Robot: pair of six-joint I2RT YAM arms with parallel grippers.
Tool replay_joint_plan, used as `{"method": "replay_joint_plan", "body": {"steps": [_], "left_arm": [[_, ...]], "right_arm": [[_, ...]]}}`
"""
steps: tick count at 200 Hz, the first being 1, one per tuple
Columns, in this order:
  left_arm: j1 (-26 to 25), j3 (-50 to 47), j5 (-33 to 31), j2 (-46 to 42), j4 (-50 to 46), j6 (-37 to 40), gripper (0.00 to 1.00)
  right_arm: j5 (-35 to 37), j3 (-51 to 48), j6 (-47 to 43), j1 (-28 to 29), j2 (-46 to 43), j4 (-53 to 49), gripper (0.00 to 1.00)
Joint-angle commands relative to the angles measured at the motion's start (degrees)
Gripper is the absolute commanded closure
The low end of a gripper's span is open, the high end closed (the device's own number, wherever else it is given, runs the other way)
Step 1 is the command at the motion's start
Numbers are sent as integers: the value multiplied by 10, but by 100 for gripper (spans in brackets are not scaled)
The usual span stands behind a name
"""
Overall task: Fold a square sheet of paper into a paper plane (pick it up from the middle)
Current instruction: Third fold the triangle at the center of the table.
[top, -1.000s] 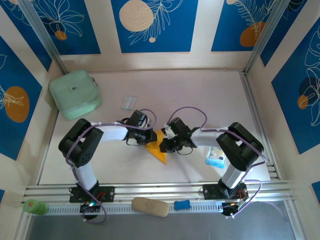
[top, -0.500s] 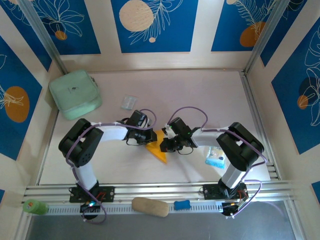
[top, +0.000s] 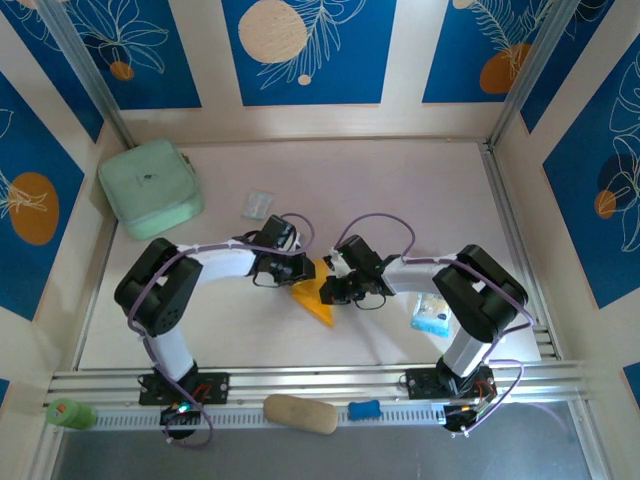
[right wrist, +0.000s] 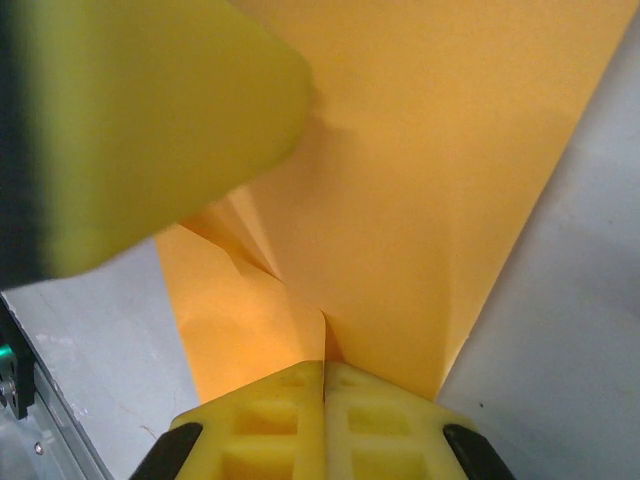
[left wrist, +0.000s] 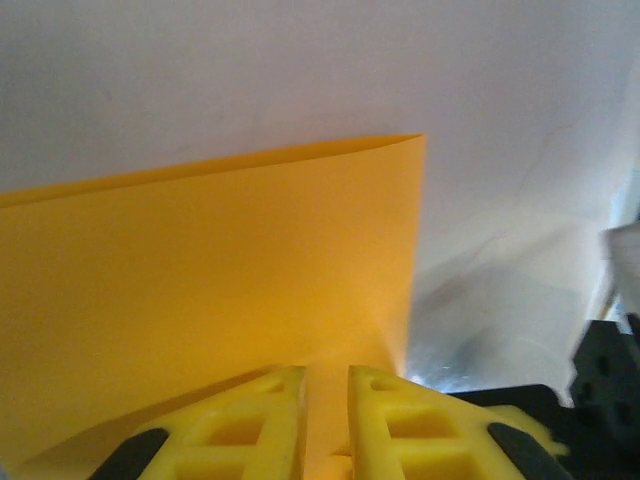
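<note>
1. From above, we see the paper (top: 316,300) folded to a narrow pointed shape, lying on the bench (top: 420,190) just below the frame's centre, its tip toward the lower right
2. The left arm (top: 225,262) and right arm (top: 415,268) meet over the paper's upper end, one from each side
3. In the left wrist view, the left fingers (left wrist: 262,405) sit at the bottom edge with a slim gap between them; orange shows in that gap, but we cannot tell whether they pinch the paper (left wrist: 220,280) or merely stand over it
4. A flat panel of paper spreads over the left and centre there, its straight right edge running down toward the fingers
5. In the right wrist view, the right fingers (right wrist: 275,410) are pressed together at bottom centre, gripping the paper (right wrist: 430,180) where a raised crease runs into them
6. A blurred yellow block (right wrist: 150,120) sits over the paper at upper left
7. The pouch (top: 150,188) lies at the bench's upper left, the wrapper (top: 258,205) near it, the packet (top: 432,313) beside the right arm
</note>
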Motion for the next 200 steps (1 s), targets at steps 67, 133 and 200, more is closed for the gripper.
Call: {"method": "replay_joint_plan", "body": {"steps": [67, 133, 200], "left_arm": [[-11, -128, 31, -137, 117, -128, 87], [-27, -166, 52, -119, 159, -149, 89], [-41, -204, 63, -85, 224, -177, 90]], "right_arm": [[34, -6, 55, 8, 13, 8, 99], [56, -6, 71, 8, 11, 2, 99], [66, -10, 76, 7, 9, 0, 99]]}}
